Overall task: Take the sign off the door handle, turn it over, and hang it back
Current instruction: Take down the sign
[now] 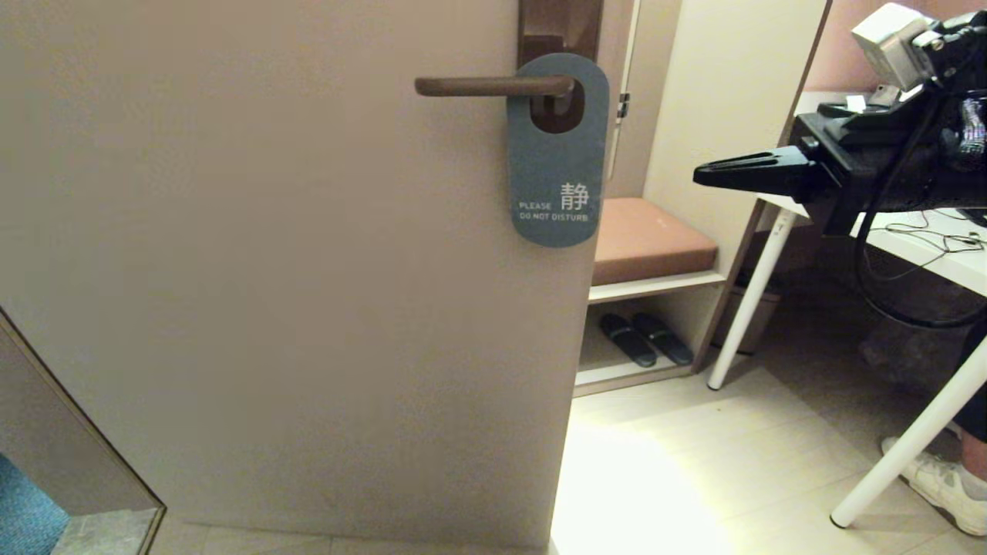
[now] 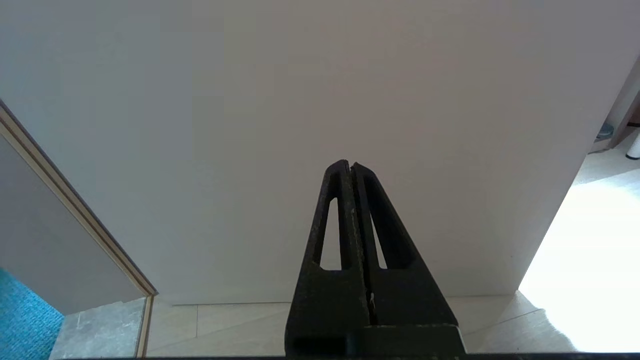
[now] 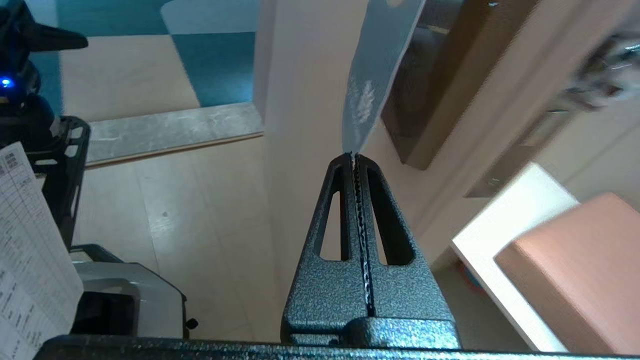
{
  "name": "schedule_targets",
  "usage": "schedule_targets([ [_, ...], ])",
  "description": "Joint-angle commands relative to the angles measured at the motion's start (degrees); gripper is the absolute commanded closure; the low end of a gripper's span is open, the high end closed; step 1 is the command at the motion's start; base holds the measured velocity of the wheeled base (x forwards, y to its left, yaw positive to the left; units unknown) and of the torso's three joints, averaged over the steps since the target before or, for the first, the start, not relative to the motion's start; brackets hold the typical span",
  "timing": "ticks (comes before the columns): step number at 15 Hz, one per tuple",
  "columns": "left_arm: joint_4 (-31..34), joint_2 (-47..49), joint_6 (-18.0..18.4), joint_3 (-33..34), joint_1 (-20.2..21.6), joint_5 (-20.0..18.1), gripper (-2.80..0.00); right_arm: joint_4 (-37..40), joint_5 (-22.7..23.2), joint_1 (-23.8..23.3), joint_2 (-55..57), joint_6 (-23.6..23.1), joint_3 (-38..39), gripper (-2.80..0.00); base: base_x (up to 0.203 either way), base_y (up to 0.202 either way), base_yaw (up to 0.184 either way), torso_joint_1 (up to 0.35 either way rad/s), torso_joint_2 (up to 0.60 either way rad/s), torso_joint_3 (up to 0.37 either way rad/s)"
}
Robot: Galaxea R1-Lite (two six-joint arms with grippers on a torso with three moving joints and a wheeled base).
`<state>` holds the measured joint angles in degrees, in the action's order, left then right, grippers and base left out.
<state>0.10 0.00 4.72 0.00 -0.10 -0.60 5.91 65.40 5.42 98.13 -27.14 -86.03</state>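
The sign (image 1: 557, 166) hangs by its round hole on the dark-brown door handle (image 1: 493, 85), blue-grey "PLEASE DO NOT DISTURB" face outward. It hangs straight down against the door (image 1: 293, 270), near the door's right edge. My right gripper (image 1: 698, 176) is level with the sign's lower half and to its right, pointing left at it, shut and empty, with a gap between them. In the right wrist view the sign (image 3: 372, 75) shows almost edge-on beyond the shut right gripper (image 3: 354, 156). My left gripper (image 2: 350, 164) is shut and empty, facing the bare lower door.
Past the door's edge stands a bench with a brown cushion (image 1: 651, 239), and dark slippers (image 1: 646, 338) lie on the shelf below it. A white table (image 1: 937, 254) with slanted legs stands at the right, a person's white shoe (image 1: 944, 486) beside it. A door frame (image 1: 77, 416) runs at lower left.
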Motion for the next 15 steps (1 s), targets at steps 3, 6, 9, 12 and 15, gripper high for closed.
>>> schedule_targets([
  [3, 0.0, 0.0, 0.0, 0.0, 0.0, 0.0, 0.00, -3.7, 0.3, 1.7, 4.3, -0.2, -0.2, 0.00, 0.000, 0.000, 0.000, 0.000, 0.00, 0.000],
  [6, 0.0, 0.0, 0.0, 0.0, 0.0, 0.0, 0.00, -4.3, 0.4, 2.0, 5.4, -0.2, -0.7, 0.00, 0.000, 0.000, 0.000, 0.000, 0.00, 0.000],
  [9, 0.0, 0.0, 0.0, 0.0, 0.0, 0.0, 0.00, -6.0, 0.4, 2.0, 6.3, -0.2, -0.8, 0.00, 0.000, 0.000, 0.000, 0.000, 0.00, 0.000],
  [12, 0.0, 0.0, 0.0, 0.0, 0.0, 0.0, 0.00, -6.3, 0.5, 2.0, 6.6, -0.2, -0.7, 0.00, 0.000, 0.000, 0.000, 0.000, 0.00, 0.000],
  [15, 0.0, 0.0, 0.0, 0.0, 0.0, 0.0, 0.00, -6.3, 0.5, 2.4, 7.0, -0.1, -0.6, -2.80, 0.000, 0.000, 0.000, 0.000, 0.00, 0.000],
])
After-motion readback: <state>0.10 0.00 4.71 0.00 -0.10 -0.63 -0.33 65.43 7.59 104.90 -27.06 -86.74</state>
